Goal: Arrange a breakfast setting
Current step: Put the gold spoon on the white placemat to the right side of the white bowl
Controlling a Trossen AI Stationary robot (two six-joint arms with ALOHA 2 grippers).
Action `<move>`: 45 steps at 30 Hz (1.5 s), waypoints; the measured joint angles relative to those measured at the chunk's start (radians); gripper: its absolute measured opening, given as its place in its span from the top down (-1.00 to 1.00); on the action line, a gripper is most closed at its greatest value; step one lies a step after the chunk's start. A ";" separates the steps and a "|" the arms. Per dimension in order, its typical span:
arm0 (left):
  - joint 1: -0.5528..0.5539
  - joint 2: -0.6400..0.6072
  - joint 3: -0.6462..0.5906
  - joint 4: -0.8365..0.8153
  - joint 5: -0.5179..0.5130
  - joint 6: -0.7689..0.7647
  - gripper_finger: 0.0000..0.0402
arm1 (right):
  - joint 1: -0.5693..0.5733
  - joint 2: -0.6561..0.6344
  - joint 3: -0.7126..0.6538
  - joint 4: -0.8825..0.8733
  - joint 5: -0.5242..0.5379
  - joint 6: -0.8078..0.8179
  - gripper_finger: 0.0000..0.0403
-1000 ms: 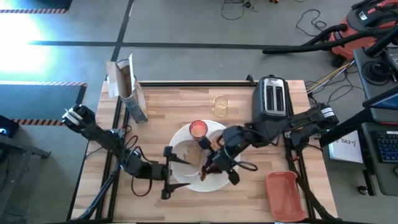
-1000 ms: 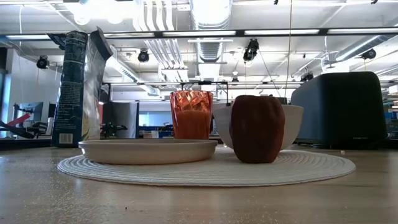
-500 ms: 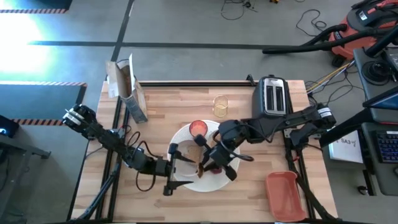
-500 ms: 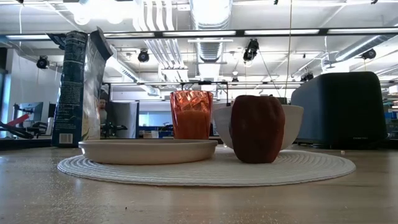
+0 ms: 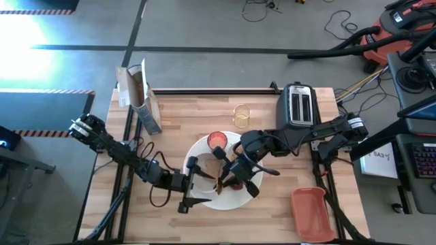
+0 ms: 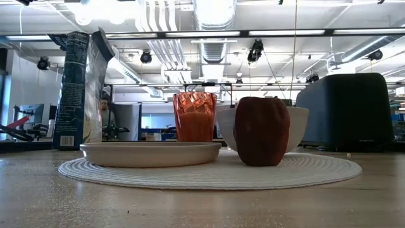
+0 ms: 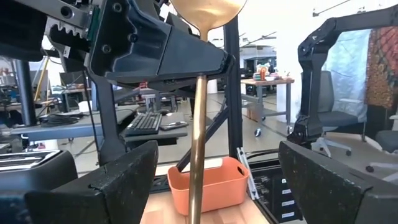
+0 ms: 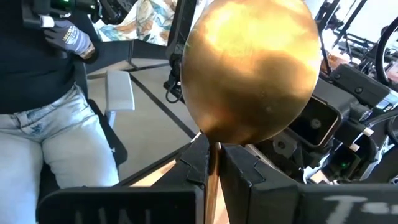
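From above, the left gripper [image 5: 193,182] has crept in from the tabletop's near-left side toward the large round white placemat [image 5: 235,201], jaws wide and empty. The low view shows no change: cup [image 6: 195,116], bowl [image 6: 297,126], fruit [image 6: 262,130] on the mat. Wrist views show the right gripper [image 8: 211,163] pinching the gold spoon [image 8: 252,68] (a handover looks imminent).

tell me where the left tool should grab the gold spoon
On the bare handle of the gold spoon, below the right tool, which is shut on the neck under the bowl. The left tool is open with the upright handle between its fingers, so closing straight in probably works.
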 joint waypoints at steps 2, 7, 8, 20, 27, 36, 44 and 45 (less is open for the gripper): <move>0.000 0.000 0.000 0.000 0.010 0.000 -0.57 | 0.000 0.000 0.000 0.002 0.000 0.000 0.91; 0.004 0.000 0.013 -0.007 0.025 0.000 -0.57 | 0.000 0.000 0.000 0.005 0.000 -0.013 0.91; 0.006 -0.001 0.022 -0.018 0.025 0.001 -0.57 | 0.000 0.000 0.000 0.005 0.000 -0.014 0.91; 0.024 -0.002 0.129 -0.239 -0.027 0.005 -0.29 | 0.000 0.000 0.000 0.004 0.000 -0.008 0.91; 0.034 0.001 0.129 -0.268 0.001 -0.032 0.25 | 0.000 0.000 0.000 0.002 0.000 -0.016 0.91; 0.042 0.002 0.129 -0.274 0.051 -0.073 0.86 | 0.000 -0.001 0.000 0.001 -0.002 -0.013 0.91; 0.049 0.002 0.129 -0.279 0.053 -0.116 0.95 | 0.000 -0.002 0.000 -0.003 0.000 0.047 0.91; 0.049 0.002 0.129 -0.280 0.053 -0.116 0.95 | 0.000 -0.002 0.000 -0.003 0.001 0.064 0.91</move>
